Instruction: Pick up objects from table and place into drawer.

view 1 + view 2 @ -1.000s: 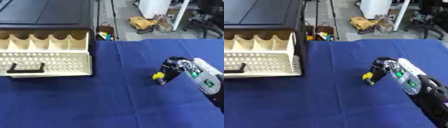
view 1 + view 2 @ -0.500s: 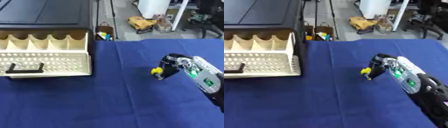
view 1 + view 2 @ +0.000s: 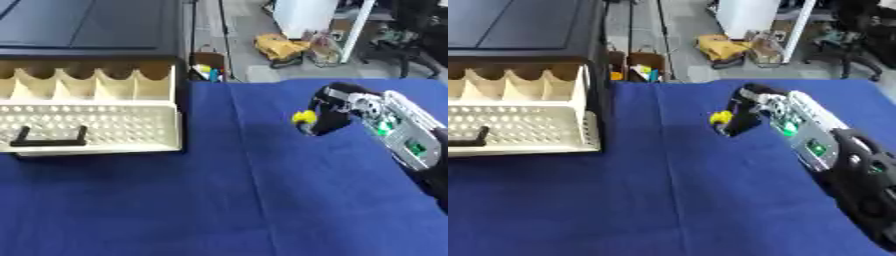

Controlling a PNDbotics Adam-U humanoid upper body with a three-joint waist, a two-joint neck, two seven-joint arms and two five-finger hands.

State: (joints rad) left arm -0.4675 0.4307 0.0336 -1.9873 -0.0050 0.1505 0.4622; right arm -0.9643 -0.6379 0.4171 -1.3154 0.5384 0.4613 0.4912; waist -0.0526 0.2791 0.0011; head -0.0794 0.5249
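Note:
My right hand comes in from the right, over the blue table, its fingers curled round a small yellow object held above the cloth. The cream drawer stands pulled out at the left, with a perforated front, a black handle and scalloped dividers behind it. It sits under a dark cabinet top. The hand is well to the right of the drawer. My left hand shows in neither view.
Beyond the table's far edge lie floor clutter: a yellow bag, a white post and a box of small coloured items. Blue cloth stretches between the drawer and my hand.
My right hand has lifted the yellow object off the cloth and carried it up and leftward, toward the drawer.

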